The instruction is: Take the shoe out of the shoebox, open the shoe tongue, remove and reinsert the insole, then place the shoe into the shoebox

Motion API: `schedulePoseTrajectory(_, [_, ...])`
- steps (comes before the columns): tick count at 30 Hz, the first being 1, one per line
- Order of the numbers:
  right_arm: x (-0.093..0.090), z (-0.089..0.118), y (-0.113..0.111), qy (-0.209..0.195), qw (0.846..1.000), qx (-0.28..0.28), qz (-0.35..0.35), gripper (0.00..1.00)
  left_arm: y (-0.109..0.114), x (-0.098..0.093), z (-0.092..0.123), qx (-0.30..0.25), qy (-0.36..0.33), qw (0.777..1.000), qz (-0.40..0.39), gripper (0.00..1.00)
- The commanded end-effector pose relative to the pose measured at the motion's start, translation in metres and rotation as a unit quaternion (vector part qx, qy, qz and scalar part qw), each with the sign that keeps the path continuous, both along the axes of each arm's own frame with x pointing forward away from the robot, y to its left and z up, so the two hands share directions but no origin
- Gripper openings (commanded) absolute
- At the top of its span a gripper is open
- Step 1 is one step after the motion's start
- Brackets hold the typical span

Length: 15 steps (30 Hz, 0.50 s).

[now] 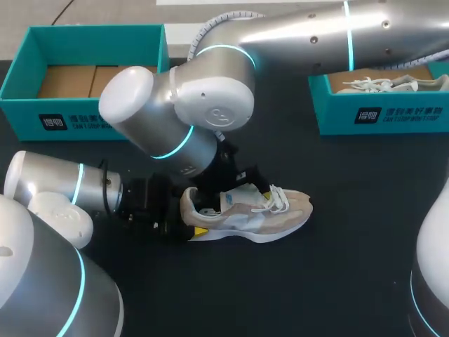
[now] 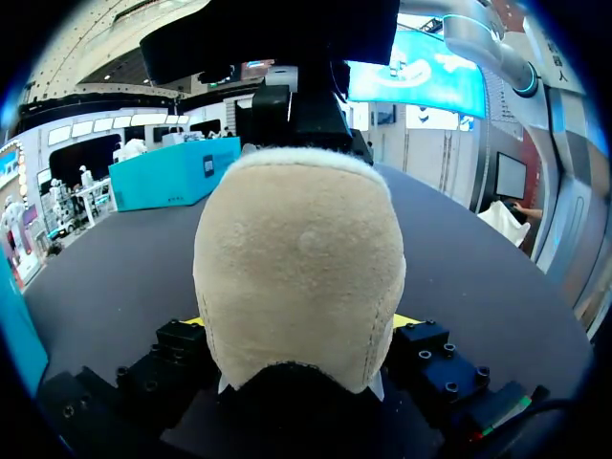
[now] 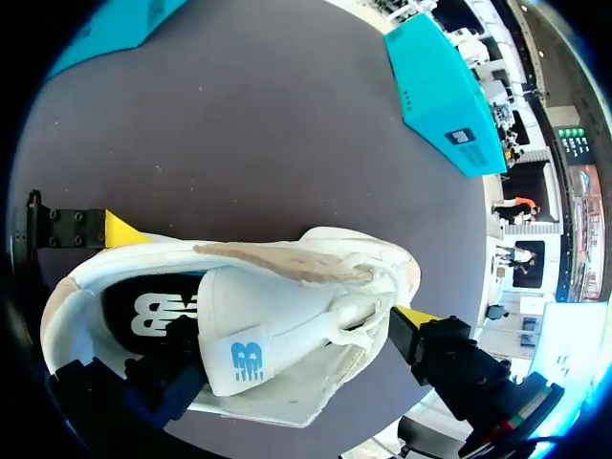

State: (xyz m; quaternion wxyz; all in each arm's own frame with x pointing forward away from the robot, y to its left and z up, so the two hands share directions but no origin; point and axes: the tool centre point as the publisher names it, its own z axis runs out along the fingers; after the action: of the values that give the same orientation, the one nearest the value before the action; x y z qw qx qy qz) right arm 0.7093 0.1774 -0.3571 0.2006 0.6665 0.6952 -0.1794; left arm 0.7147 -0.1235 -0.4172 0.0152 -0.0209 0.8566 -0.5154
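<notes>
While the beige sneaker (image 1: 252, 214) is set on the dark table (image 1: 337, 281), well apart from the left shoebox (image 1: 84, 116) and the right shoebox (image 1: 382, 116), its heel is pinched by the left gripper (image 2: 301, 330), and the right gripper (image 3: 298, 339) is held at the raised tongue (image 3: 258, 330), its state not to be told.

— Where is the shoe (image 1: 245, 214)?
— On the table (image 1: 337, 267), near the middle, heel to the left and toe to the right.
— And the boxes?
— Both are at the far edge, well apart from the shoe. The left box (image 1: 84, 70) is in the far left corner and the right box (image 1: 379, 112) is far right. A second shoe (image 1: 379, 84) lies in the right box.
— The arms?
— The left gripper (image 1: 189, 225) is at the heel, with a finger touching each side. The right arm comes in from the far right and crosses the middle. The right gripper (image 3: 287, 344) is over the shoe's opening, by the tongue (image 3: 277, 325).
</notes>
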Motion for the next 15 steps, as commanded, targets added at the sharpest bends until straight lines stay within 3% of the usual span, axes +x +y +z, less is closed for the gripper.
schedulePoseTrajectory(1, [-0.008,0.016,-0.004,-0.133,0.970,0.008,-0.201,1.00,0.002,-0.001,-0.001,0.001,0.000,1.000,0.000,0.00])
schedulePoseTrajectory(11, [-0.011,0.039,-0.008,-0.139,0.969,0.023,-0.202,1.00,0.002,-0.001,-0.001,0.001,0.000,1.000,0.000,0.00])
schedulePoseTrajectory(12, [-0.011,0.040,-0.007,-0.135,0.970,0.024,-0.201,0.80,0.002,-0.001,-0.001,0.001,0.000,1.000,0.000,0.00])
schedulePoseTrajectory(13, [-0.010,0.040,-0.006,-0.134,0.971,0.028,-0.198,0.51,0.002,-0.001,-0.001,0.001,0.000,1.000,0.000,0.00])
schedulePoseTrajectory(14, [-0.010,0.041,-0.005,-0.138,0.970,0.031,-0.200,0.40,0.002,-0.001,-0.001,0.001,0.000,1.000,0.000,0.00])
schedulePoseTrajectory(15, [-0.010,0.042,-0.005,-0.137,0.970,0.031,-0.200,0.13,0.002,-0.001,-0.001,0.001,0.000,1.000,0.000,0.00])
